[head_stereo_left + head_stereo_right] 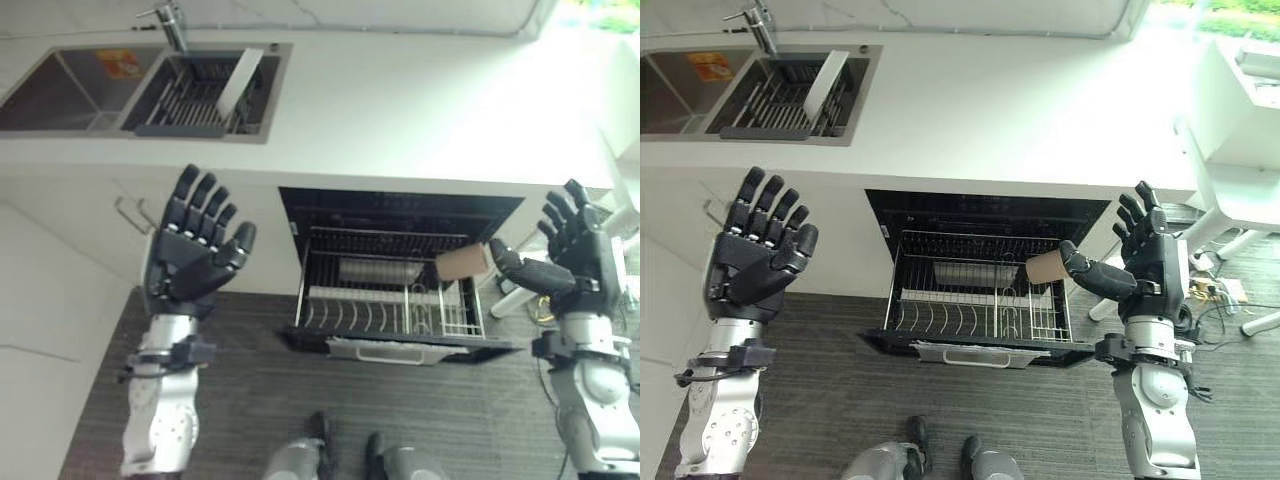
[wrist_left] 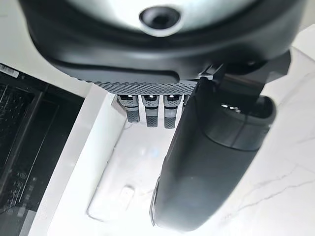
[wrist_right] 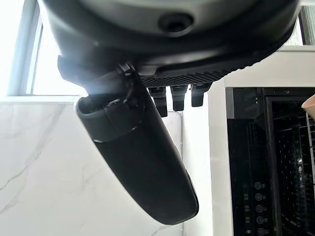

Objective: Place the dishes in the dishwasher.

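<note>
The dishwasher [image 1: 400, 205] stands open under the white counter, its wire rack [image 1: 390, 310] pulled out over the floor. A brown cup [image 1: 462, 263] lies on its side in the rack's right end, right at the thumb tip of my right hand [image 1: 580, 255]. That hand is open, fingers straight and spread, and nothing is curled round the cup. A sliver of the cup [image 3: 310, 103] also shows past the right hand [image 3: 147, 162]. My left hand [image 1: 195, 250] is raised, open and holding nothing, in front of the cabinet to the left of the dishwasher. A metal dish [image 1: 365, 270] sits at the rack's back.
A double sink [image 1: 60, 90] lies at the counter's far left, with a faucet [image 1: 172, 22], a drain rack [image 1: 190, 100] and a white plate [image 1: 240, 78] leaning in it. White furniture [image 1: 1240, 90] stands at the right. A cabinet handle [image 1: 128, 212] juts out near the left hand.
</note>
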Tool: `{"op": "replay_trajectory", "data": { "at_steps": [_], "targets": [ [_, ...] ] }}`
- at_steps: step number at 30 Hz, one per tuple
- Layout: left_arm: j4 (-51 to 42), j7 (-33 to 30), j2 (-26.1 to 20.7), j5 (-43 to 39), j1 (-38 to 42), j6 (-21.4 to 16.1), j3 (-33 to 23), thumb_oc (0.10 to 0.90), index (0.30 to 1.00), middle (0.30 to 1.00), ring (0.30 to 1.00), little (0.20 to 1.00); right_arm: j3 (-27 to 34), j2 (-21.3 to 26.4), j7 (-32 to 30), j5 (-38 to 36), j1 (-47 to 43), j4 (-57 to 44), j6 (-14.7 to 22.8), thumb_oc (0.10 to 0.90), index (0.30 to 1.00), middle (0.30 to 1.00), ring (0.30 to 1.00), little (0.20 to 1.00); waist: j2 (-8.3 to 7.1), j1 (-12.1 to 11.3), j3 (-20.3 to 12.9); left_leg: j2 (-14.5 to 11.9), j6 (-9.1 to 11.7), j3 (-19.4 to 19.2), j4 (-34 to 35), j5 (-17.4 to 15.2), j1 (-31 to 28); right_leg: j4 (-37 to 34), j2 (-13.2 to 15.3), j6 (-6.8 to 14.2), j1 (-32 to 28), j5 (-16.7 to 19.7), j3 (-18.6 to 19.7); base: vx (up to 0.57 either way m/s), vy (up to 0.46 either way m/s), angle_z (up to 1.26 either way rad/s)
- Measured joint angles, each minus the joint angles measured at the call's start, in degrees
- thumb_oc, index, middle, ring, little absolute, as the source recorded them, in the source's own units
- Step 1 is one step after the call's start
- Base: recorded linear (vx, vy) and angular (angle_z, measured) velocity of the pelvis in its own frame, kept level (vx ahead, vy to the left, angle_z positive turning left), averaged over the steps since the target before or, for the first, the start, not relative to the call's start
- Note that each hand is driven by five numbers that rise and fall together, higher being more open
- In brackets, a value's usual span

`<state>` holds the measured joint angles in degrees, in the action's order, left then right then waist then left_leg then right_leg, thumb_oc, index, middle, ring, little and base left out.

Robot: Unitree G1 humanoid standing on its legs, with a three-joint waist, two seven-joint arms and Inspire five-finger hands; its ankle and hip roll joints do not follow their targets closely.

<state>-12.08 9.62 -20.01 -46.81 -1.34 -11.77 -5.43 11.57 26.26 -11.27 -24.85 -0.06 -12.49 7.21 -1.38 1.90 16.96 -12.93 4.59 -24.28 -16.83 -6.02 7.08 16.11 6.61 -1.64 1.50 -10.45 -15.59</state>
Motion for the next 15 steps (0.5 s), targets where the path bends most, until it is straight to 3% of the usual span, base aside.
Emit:
{"op": "replay_trajectory", "data": {
  "at_steps": [1,4,5,7,8,9,10,11,12,13,15],
  "targets": [
    [-0.02,-0.03,-0.04,0.09,-0.08,-0.2,0.75,0.8,0.9,0.9,0.9,0.9,0.02,0.02,0.17,0.0,-1.56,-0.09,0.02,0.8,0.9,0.9,0.9,0.9,0.44,0.07,-0.06,-0.83,1.21,3.37,1.83,0.68,-0.56,0.09,0.35,0.61,0.27,0.24,1.16,0.19,0.409,-0.01],
    [-0.31,-0.15,-0.18,0.28,-1.72,-1.43,0.57,0.8,0.9,0.9,0.9,0.9,0.4,0.08,1.46,0.0,-3.29,-0.11,-0.29,0.8,0.9,0.9,0.9,0.9,1.41,-1.01,-0.03,0.84,3.47,16.48,4.82,1.31,0.37,-0.16,0.93,3.05,2.38,1.33,7.58,0.16,0.311,-0.4],
    [-0.21,-0.25,-0.13,0.22,-2.26,-1.46,0.44,0.8,0.9,0.9,0.9,0.9,0.94,0.14,1.82,-0.04,-2.6,-0.08,-1.14,0.8,0.9,0.9,0.9,0.9,1.87,-0.76,-0.06,-0.25,4.03,19.57,4.1,1.56,1.92,-0.08,1.48,4.02,2.37,1.35,9.02,0.18,0.369,-0.53],
    [-0.25,-0.02,0.22,0.26,-2.35,-2.34,0.46,0.8,0.9,0.9,0.9,0.9,1.9,0.73,1.96,-0.08,-1.82,-0.11,-1.66,0.8,0.9,0.9,0.9,0.9,2.12,-0.9,-0.09,-2.74,3.91,22.68,2.65,1.94,4.79,1.79,3.4,6.53,3.87,0.35,11.56,0.16,0.412,-0.55],
    [0.13,0.38,0.75,0.31,-2.13,-2.59,0.55,0.8,0.9,0.9,0.9,0.9,2.9,1.15,2.13,-0.08,-1.59,-0.12,-1.69,0.8,0.9,0.9,0.9,0.9,3.12,-0.31,-0.24,-3.5,3.85,24.08,1.02,1.9,6.15,2.33,4.21,8.29,4.36,0.22,12.47,0.12,0.421,-0.73],
    [0.09,1.08,0.81,0.4,-2.63,-2.69,0.62,0.8,0.9,0.9,0.9,0.9,3.34,1.9,1.91,-0.09,-1.23,-0.38,-1.86,0.8,0.9,0.9,0.9,0.9,4.01,-0.37,-0.72,-3.51,2.19,24.66,1.45,1.77,5.9,3.1,5.33,10.56,5.23,0.06,14.61,0.12,0.539,-0.65],
    [0.32,1.49,0.38,0.41,-2.54,-2.72,0.52,0.8,0.9,0.9,0.9,0.9,3.84,1.69,1.84,-0.07,-0.54,-0.83,-2.07,0.8,0.9,0.9,0.9,0.9,2.64,-0.26,-0.6,-1.0,5.63,22.28,-1.91,3.02,6.78,2.89,8.31,12.74,5.26,0.65,16.92,0.09,0.512,-0.53],
    [0.36,1.9,0.31,0.13,-2.02,-2.72,0.49,0.8,0.9,0.9,0.9,0.9,4.3,1.65,1.82,0.0,0.85,-1.25,-2.43,0.8,0.9,0.9,0.9,0.9,1.22,0.03,-0.79,2.37,2.67,19.65,-6.15,-0.26,8.49,-0.17,12.67,12.09,4.24,4.78,16.5,0.09,0.569,-0.29],
    [0.33,2.34,-0.09,-0.02,-1.31,-2.83,0.48,0.8,0.9,0.9,0.9,0.9,4.42,1.23,1.76,-0.01,0.88,-1.16,-3.01,0.8,0.9,0.9,0.9,0.9,1.4,-0.16,-0.82,3.49,0.75,18.17,-10.42,-2.97,10.51,-1.77,14.63,12.04,3.66,8.51,15.84,0.07,0.439,-0.02],
    [0.46,2.41,-0.63,0.01,-0.4,-2.91,0.55,0.8,0.9,0.9,0.9,0.9,4.37,0.24,1.22,-0.01,1.19,-1.19,-3.52,0.8,0.9,0.9,0.9,0.9,1.12,-0.09,-0.75,5.53,-1.29,17.21,-12.12,-4.41,10.87,-1.53,16.57,10.52,3.75,12.23,14.83,0.1,0.465,0.15],
    [0.49,2.37,-2.34,0.03,1.58,-2.93,0.57,0.8,0.9,0.9,0.9,0.9,4.35,-0.69,0.43,-0.05,2.17,-1.49,-3.52,0.8,0.9,0.9,0.9,0.9,0.62,-0.31,-0.76,8.77,-4.48,16.92,-13.29,-5.71,10.92,0.2,19.19,10.35,4.28,18.51,14.02,0.13,0.448,0.41]
  ]
}}
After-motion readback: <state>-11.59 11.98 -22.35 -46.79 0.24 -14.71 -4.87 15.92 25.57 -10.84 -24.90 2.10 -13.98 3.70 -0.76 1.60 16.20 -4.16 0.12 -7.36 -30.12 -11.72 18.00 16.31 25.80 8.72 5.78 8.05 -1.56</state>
